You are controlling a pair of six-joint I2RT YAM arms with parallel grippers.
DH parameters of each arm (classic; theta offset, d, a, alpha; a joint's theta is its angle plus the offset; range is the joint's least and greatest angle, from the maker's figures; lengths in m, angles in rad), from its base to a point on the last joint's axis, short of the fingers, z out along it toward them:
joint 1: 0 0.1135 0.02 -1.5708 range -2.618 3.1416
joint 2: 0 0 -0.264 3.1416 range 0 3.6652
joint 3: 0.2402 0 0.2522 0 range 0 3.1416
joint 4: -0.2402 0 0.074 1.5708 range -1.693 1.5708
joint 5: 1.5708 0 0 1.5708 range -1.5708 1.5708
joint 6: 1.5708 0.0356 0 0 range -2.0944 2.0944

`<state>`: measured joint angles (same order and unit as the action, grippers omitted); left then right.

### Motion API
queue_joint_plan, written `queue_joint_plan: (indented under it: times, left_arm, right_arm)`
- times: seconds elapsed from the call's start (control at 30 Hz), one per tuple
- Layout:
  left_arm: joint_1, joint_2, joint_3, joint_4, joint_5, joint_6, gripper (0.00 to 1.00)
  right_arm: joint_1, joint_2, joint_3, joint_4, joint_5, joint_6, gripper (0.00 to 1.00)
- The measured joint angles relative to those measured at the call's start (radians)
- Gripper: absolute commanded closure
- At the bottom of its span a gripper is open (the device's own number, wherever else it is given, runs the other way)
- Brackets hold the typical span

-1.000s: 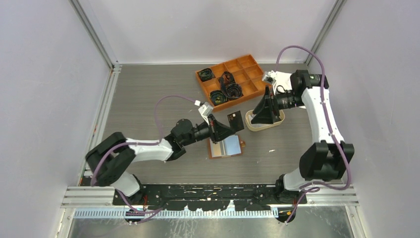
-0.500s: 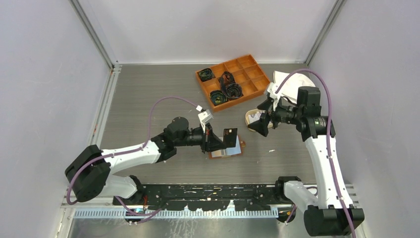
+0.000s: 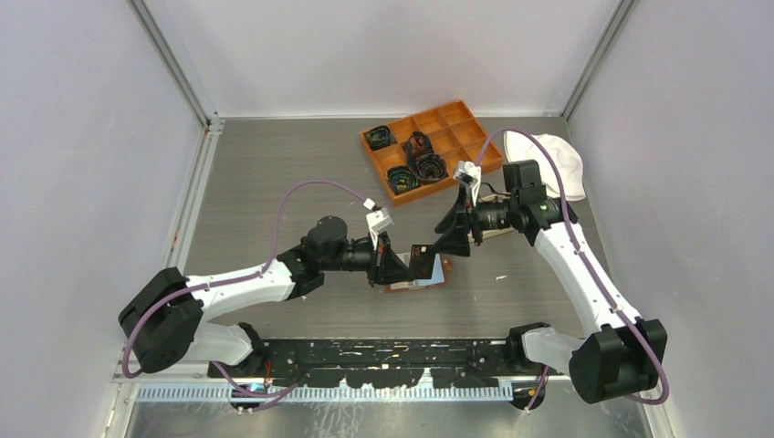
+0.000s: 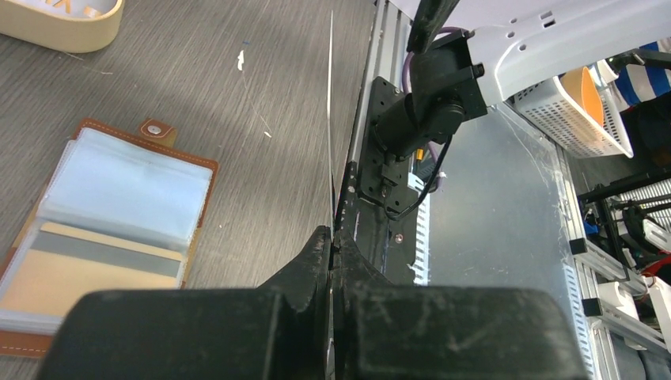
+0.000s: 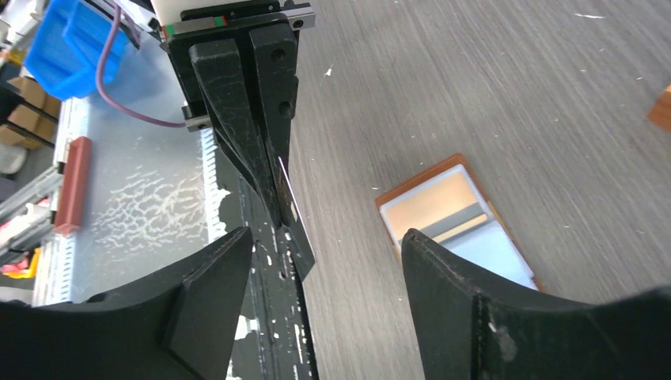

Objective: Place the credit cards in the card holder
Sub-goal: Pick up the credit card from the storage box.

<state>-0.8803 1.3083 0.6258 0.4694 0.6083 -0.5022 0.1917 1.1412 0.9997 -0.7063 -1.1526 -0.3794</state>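
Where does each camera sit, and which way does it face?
Top external: above and behind, looking down on the table; left arm and right arm show.
Left wrist: on the left arm, facing along its left tool, shut on a card.
Right wrist: on the right arm, facing past its open right tool at the left tool.
Both wrist views share the open card holder.

Room to pass over bare table (image 3: pixel 274 173) at the far left and along the near edge. Crowded at centre by the left tool (image 3: pixel 402 267), clamped on an upright black card (image 3: pixel 423 260) well above the open card holder (image 3: pixel 429 283), and by the right tool (image 3: pixel 445 245), spread wide close beside. Hemmed in at the far right by the orange box (image 3: pixel 454 134) and white cloth (image 3: pixel 559 162).
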Motion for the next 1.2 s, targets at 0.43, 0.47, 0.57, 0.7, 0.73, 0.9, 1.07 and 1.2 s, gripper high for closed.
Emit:
queue_joint_plan:
  times: [0.43,0.47,0.57,0.7,0.73,0.9,1.07,1.2]
  left_arm:
    - [0.013,0.000,0.000,0.004,0.022,0.009,1.00]
    - [0.013,0.000,0.000,0.005,0.023,0.009,1.00]
    - [0.016,0.000,0.000,0.005,0.023,0.009,1.00]
    - [0.017,0.000,-0.001,0.004,0.021,0.008,0.95]
    - [0.019,0.000,-0.003,0.004,0.021,0.007,0.86]
    - [0.039,-0.027,-0.033,0.008,-0.025,-0.017,0.58]
    - [0.061,-0.158,-0.123,-0.019,-0.133,-0.041,0.52]
    - [0.062,-0.252,-0.149,-0.088,-0.238,-0.072,0.52]
  right_arm:
    - [0.037,0.054,-0.001,-0.021,-0.029,0.003,0.68]
    - [0.039,0.055,-0.001,-0.023,-0.029,-0.002,0.72]
    - [0.047,0.057,-0.001,-0.032,-0.035,-0.012,0.86]
    - [0.052,0.059,0.001,-0.050,-0.053,-0.032,0.99]
    - [0.053,0.059,0.002,-0.055,-0.056,-0.039,0.99]
    - [0.055,0.069,0.006,-0.081,-0.052,-0.054,0.99]
    - [0.055,0.112,0.006,-0.077,0.002,-0.022,0.99]
    - [0.055,0.200,0.006,-0.040,0.103,0.060,0.99]
